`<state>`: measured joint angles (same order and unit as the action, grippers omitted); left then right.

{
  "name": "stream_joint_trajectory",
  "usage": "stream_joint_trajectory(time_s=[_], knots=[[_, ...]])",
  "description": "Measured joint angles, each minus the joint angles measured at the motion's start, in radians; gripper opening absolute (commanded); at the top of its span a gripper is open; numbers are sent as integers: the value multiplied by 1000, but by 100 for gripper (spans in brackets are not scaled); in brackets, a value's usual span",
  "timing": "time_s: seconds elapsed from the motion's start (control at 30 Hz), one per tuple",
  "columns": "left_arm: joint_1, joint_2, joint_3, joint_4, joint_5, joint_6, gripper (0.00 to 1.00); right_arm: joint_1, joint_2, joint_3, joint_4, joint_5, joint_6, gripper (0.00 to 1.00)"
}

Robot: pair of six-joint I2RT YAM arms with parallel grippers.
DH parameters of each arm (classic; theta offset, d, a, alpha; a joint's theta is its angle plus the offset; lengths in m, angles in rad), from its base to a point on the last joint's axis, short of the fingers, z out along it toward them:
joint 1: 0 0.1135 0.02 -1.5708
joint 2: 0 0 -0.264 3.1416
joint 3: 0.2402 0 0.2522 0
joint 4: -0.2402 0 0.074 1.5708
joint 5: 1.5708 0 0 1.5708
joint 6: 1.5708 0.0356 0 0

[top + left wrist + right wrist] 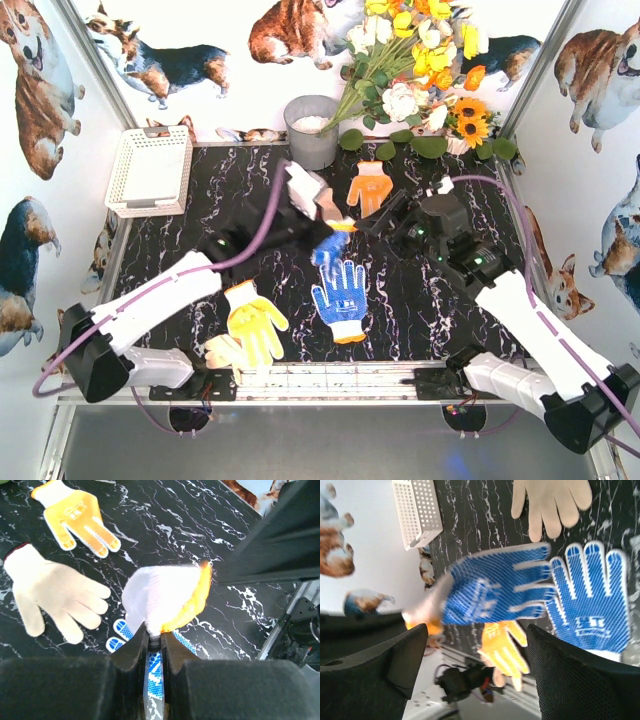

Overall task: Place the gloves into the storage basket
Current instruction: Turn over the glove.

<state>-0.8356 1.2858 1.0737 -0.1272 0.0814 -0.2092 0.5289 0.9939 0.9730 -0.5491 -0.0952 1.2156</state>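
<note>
My left gripper (156, 632) is shut on the white, orange-edged cuff (165, 600) of a blue dotted glove (329, 247), which hangs above the middle of the table. That glove (495, 587) stretches just beyond my right gripper (475, 637), whose jaws stand open with nothing between them. My right gripper (385, 222) is just right of the held glove. A second blue glove (340, 295) lies flat below it. A yellow glove (255, 317), an orange glove (370, 187) and white gloves (303, 188) lie around. The white storage basket (150, 170) sits at the far left.
A grey metal bucket (312, 130) stands at the back centre beside a bunch of flowers (420, 60). A cream glove (222, 350) lies at the near edge by the left arm's base. Walls close in on both sides.
</note>
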Motion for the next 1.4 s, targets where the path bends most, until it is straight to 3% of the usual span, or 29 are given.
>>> stream_joint_trajectory(time_s=[0.23, 0.37, 0.53, 0.77, 1.07, 1.13, 1.17, 1.27, 1.33, 1.4], knots=[[223, -33, 79, -187, 335, 20, 0, -13, -38, 48, 24, -128, -460, 84], [272, -25, 173, -360, 539, 87, 0, 6, -38, 99, 30, -281, -752, 84], [276, 1, 270, -523, 690, 166, 0, 85, -20, 161, 16, -351, -1009, 82], [277, 29, 291, -647, 800, 222, 0, 129, 3, 177, 19, -428, -1189, 81], [277, 34, 291, -670, 858, 230, 0, 158, 71, 179, 24, -542, -1254, 76], [277, 34, 291, -670, 868, 229, 0, 162, 82, 179, 28, -566, -1259, 70], [277, 34, 291, -670, 874, 229, 0, 164, 89, 181, 30, -576, -1260, 63], [277, 34, 289, -669, 875, 229, 0, 167, 116, 194, 35, -606, -1264, 22], [277, 34, 287, -666, 845, 230, 0, 170, 137, 206, 38, -611, -1259, 1], [279, 34, 280, -655, 779, 228, 0, 171, 157, 212, 45, -588, -1260, 0]])
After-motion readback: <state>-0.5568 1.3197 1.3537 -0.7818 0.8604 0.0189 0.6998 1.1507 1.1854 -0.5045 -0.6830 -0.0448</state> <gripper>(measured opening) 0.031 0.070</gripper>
